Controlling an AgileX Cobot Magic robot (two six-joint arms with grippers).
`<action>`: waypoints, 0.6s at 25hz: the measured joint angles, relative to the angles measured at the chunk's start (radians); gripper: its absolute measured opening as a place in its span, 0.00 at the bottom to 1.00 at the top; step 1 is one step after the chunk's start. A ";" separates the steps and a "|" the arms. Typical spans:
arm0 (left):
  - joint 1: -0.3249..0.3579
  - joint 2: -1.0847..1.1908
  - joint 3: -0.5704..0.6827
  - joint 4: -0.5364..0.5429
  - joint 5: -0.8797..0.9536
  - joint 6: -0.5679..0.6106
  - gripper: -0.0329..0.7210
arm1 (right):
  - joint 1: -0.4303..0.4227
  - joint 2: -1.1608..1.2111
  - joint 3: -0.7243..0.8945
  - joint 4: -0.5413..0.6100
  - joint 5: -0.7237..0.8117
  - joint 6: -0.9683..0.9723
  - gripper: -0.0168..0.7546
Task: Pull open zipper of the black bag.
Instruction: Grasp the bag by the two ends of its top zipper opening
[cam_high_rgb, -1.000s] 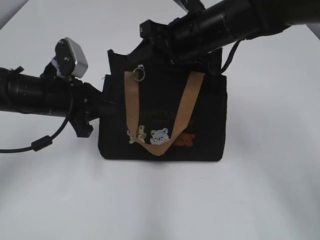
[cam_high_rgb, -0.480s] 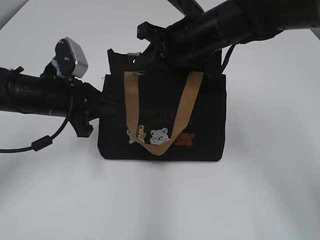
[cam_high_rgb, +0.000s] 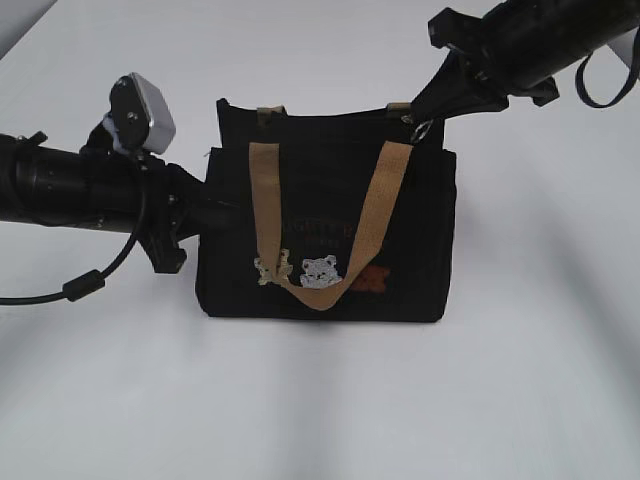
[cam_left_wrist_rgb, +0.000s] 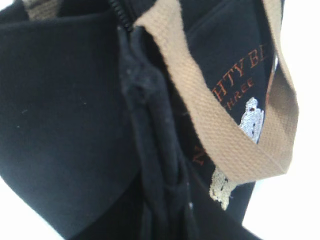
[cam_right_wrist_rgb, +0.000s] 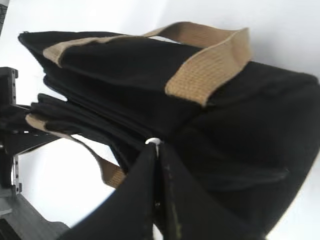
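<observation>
Right gripper (cam_high_rgb: 428, 112) sits pinched shut on the zipper's silver pull (cam_high_rgb: 421, 128) at the right end of the black bag (cam_high_rgb: 325, 290). Left gripper (cam_high_rgb: 205, 215) clamps the bag's left side — the bag stands upright on the white table (cam_high_rgb: 320, 400).

Plain white tabletop (cam_high_rgb: 320, 400), w/ shadows.

We see the right gripper (cam_high_rgb: 428, 112) now at the right end of the black bag's (cam_high_rgb: 325, 230) top edge, no longer over its left half. Its jaws are now closed on the silver pull (cam_high_rgb: 424, 130) of the zipper (cam_high_rgb: 330, 115), which has travelled rightward with it from beside the left handle.
</observation>
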 joint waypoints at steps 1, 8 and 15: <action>0.000 0.000 -0.001 0.000 0.000 0.000 0.12 | -0.002 -0.009 0.000 -0.011 0.006 0.003 0.02; 0.000 -0.003 -0.001 0.000 -0.049 -0.130 0.20 | 0.016 -0.022 0.000 -0.027 0.063 0.034 0.20; 0.000 -0.108 -0.001 0.258 -0.148 -0.805 0.60 | 0.016 -0.115 0.000 -0.160 0.266 0.106 0.58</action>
